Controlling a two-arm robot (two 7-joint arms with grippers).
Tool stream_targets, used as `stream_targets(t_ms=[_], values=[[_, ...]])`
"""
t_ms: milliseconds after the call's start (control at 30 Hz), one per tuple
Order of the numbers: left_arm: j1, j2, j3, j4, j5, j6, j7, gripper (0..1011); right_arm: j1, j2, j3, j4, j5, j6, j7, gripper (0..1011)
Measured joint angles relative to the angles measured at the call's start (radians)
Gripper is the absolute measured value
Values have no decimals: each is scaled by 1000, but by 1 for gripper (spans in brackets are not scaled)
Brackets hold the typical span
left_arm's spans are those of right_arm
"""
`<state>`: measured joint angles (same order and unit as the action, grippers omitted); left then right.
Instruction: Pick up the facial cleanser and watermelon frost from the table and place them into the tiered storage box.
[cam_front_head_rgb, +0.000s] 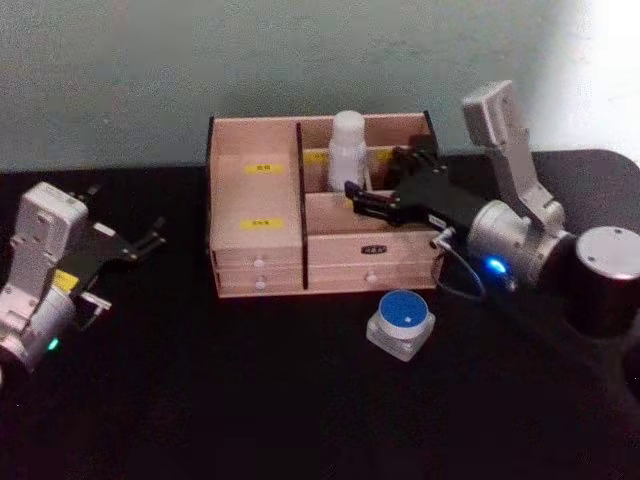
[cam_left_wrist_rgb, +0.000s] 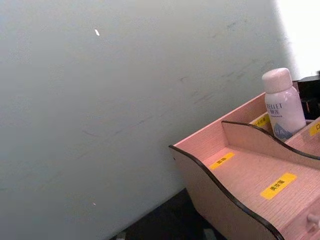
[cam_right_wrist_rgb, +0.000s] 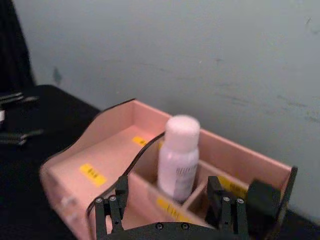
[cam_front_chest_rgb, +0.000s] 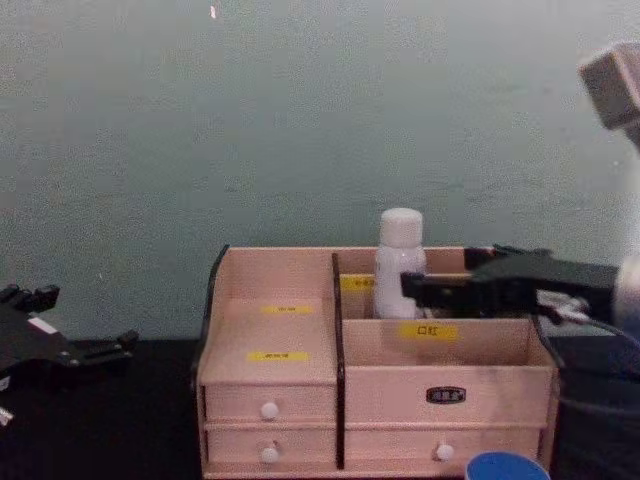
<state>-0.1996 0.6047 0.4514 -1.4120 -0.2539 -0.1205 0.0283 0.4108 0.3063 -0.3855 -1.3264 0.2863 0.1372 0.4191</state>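
Tall white cylindrical plastic bottle, the facial cleanser (cam_front_head_rgb: 347, 150), stood upright in a rear compartment of the light wooden tiered storage box (cam_front_head_rgb: 255, 205). Over the box hung the right gripper (cam_front_head_rgb: 352, 198), fingers spread wide and holding nothing, tips just beside the bottle, possibly touching. Squat clear blue-lidded jar, the watermelon frost (cam_front_head_rgb: 401, 322), sat on the black table (cam_front_head_rgb: 250, 400) in front of the box, forward of and below those fingers; right arm was nearer. The left gripper (cam_front_head_rgb: 150, 236) was parked far left.

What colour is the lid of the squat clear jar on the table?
Blue. The round lid of the squat clear jar shows best in the head view.
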Motion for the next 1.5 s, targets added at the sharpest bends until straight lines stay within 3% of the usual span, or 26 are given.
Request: stream_targets(t_ms=[333, 800, 1200, 1500], values=[[0, 0, 0, 0, 0, 0, 0, 1001, -162, 135, 24, -168, 61, -7, 58, 1002], [0, 0, 0, 0, 0, 0, 0, 1001, -284, 261, 35, -266, 136, 21, 95, 1002], [0, 0, 0, 0, 0, 0, 0, 1001, -326, 305, 14, -291, 179, 34, 101, 1002], [0, 0, 0, 0, 0, 0, 0, 1001, -327, 317, -10, -278, 166, 3, 100, 1002]])
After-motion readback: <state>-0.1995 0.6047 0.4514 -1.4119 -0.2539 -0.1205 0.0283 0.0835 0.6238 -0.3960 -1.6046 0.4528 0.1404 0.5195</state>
